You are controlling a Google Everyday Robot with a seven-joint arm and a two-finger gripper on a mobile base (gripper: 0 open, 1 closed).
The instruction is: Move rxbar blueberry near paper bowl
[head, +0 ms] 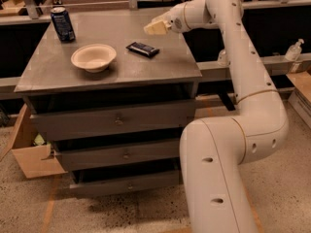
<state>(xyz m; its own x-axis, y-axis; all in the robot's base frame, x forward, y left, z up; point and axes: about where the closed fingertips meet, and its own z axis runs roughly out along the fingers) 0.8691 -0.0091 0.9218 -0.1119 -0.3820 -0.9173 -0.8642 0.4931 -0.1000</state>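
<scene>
The rxbar blueberry [143,49] is a small flat dark bar lying on the grey cabinet top [116,72], right of centre. The paper bowl [93,57] is a shallow cream bowl sitting a short way to the bar's left, with a gap between them. My gripper [154,28] hangs above the top's back right part, just above and behind the bar, not touching it. Nothing shows in the gripper.
An upright blue drink can [63,24] stands at the back left corner. The cabinet has several drawers below [116,122]. A cardboard box [30,152] sits on the floor at the left. A railing and a pump bottle [294,49] lie behind at the right.
</scene>
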